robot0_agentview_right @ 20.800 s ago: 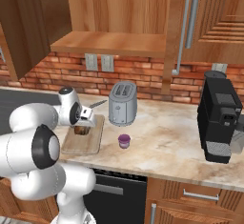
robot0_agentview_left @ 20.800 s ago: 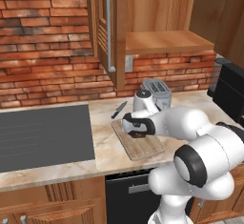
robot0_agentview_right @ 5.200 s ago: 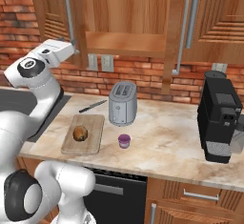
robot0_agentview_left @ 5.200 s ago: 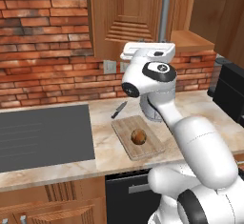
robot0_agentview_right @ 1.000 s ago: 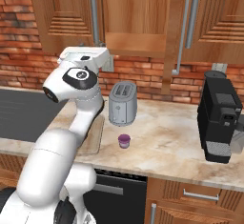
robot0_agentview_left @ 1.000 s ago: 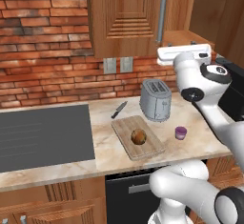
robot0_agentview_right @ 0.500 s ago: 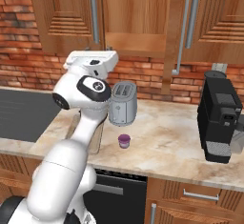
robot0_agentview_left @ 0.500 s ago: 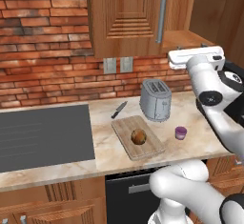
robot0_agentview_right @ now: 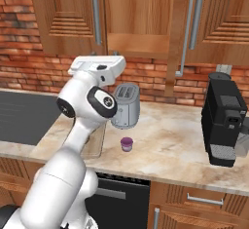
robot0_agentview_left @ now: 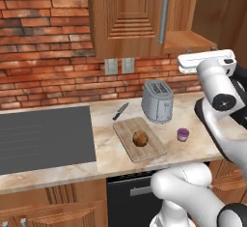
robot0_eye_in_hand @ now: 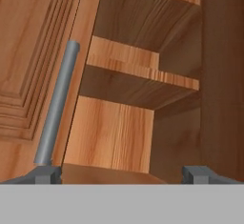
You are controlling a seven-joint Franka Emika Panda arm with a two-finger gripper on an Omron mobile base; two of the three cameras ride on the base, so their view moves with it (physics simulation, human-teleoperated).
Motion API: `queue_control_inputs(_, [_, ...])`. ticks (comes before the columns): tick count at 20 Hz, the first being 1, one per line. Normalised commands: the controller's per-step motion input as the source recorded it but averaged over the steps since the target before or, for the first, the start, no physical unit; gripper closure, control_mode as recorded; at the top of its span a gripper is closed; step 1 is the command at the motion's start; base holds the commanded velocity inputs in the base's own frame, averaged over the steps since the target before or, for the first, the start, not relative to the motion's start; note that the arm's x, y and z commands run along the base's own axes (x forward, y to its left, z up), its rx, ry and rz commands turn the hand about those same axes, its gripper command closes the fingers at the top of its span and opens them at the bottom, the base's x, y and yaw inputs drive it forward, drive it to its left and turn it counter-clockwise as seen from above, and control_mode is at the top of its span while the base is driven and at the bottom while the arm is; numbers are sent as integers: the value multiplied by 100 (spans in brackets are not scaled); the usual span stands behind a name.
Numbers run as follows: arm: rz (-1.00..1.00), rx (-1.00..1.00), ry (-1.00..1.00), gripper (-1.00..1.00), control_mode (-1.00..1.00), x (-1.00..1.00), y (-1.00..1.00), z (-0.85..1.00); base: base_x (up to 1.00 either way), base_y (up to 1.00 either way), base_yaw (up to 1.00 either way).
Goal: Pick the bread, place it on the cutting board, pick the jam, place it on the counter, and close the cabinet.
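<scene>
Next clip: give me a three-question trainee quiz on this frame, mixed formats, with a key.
1. True or false: the bread lies on the cutting board.
2. Where is the jam? A) in the cabinet B) on the counter C) on the cooktop
3. Fill in: the right-hand cabinet door stands ____.

Key: 1 true; 2 B; 3 open, with the shelves showing ahead of the claw.

The cabinet [robot0_agentview_right: 141,13] is warm brown wood with clear grain, matt, its bar handles [robot0_eye_in_hand: 56,105] smooth brushed grey metal. The counter [robot0_agentview_left: 202,139] looks like polished cream marble. The cutting board [robot0_agentview_left: 140,139] is pale grained wood. The toaster [robot0_agentview_left: 157,101] is shiny silver metal. The wall [robot0_agentview_left: 43,76] is rough red brick.
</scene>
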Motion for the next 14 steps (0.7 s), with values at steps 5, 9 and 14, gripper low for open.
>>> queue_control_inputs(5, [0, 0, 9, -100, -100, -38, -16, 17, 0, 0, 0])
queue_control_inputs(9, [0, 0, 10, -100, -100, -37, -15, 19, 0, 0, 0])
queue_control_inputs(14, [0, 0, 13, -100, -100, -36, -14, 29, 0, 0, 0])
